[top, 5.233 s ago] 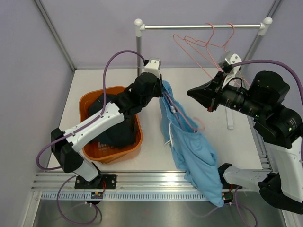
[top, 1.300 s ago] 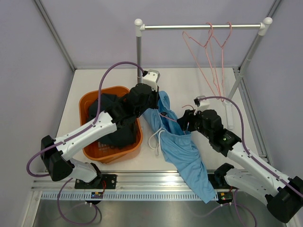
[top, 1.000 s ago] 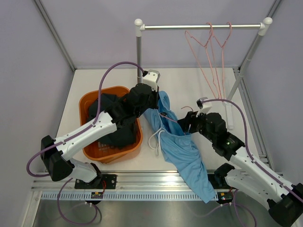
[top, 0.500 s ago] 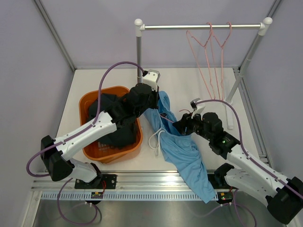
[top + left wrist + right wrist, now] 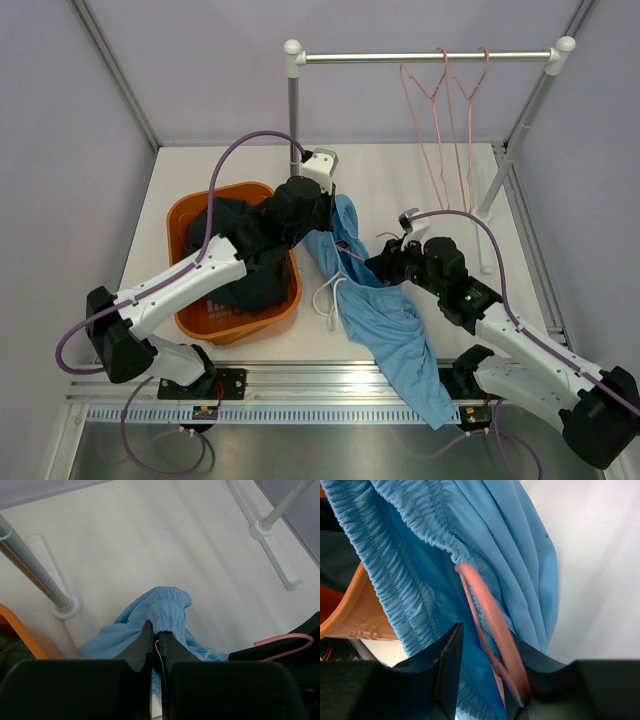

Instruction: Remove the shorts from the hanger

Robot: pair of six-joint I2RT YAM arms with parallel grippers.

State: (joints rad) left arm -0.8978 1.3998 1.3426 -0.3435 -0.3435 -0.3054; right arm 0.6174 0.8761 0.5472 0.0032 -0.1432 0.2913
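Top external: left tool (image 5: pixel 333 203) pinching light blue shorts (image 5: pixel 385 315) waistband.

Top external: high above and behind the arm bases, looking down over the whole desk (image 5: pixel 420 180).
Left wrist: close, looking down past its own gripper (image 5: pixel 154 645).
Right wrist: very close to cloth.
Shared: light blue shorts (image 5: pixel 375 310) appear in all three views.

white table (image 5: pixel 420 180) carries orange basket (image 5: pixel 183 215), light blue shorts (image 5: pixel 385 320).
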